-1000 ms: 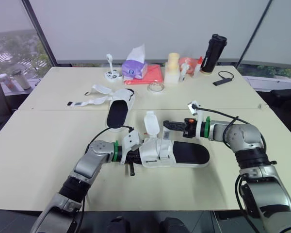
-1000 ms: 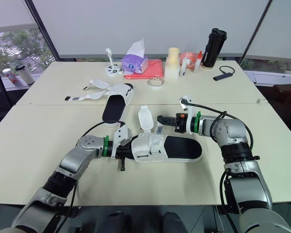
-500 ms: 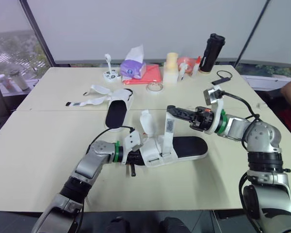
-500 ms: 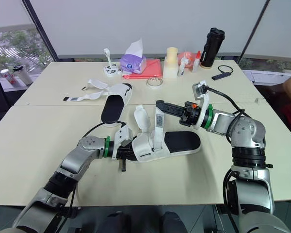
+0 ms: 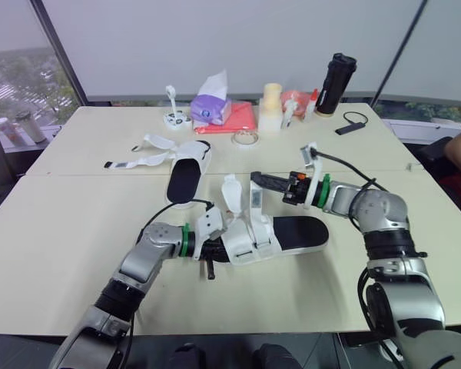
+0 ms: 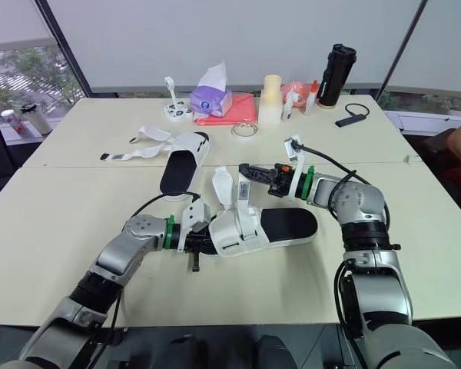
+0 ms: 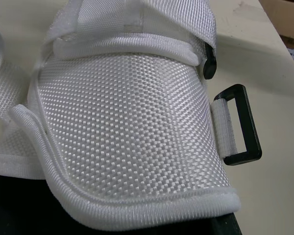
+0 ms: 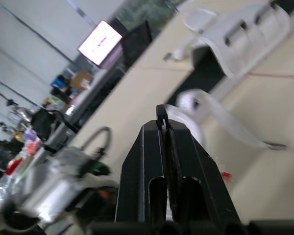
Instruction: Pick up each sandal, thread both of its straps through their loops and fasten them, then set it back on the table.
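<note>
**Near sandal held, one strap raised**

We see the near sandal (image 5: pixel 280 234) lying in the middle of the desk (image 5: pixel 61 223), with one white strap (image 5: pixel 256 204) standing upright. The right jaws are clenched on that strap's tip, and the left gripper is at the sandal's toe end, though whether its jaws are closed cannot be told. The second sandal (image 5: pixel 186 173) lies farther back, its straps loose

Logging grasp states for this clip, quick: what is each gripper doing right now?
Left gripper: cannot be told, at the toe of the white woven sandal.
Right gripper: jaws closed on that sandal's white fabric strap.
</note>
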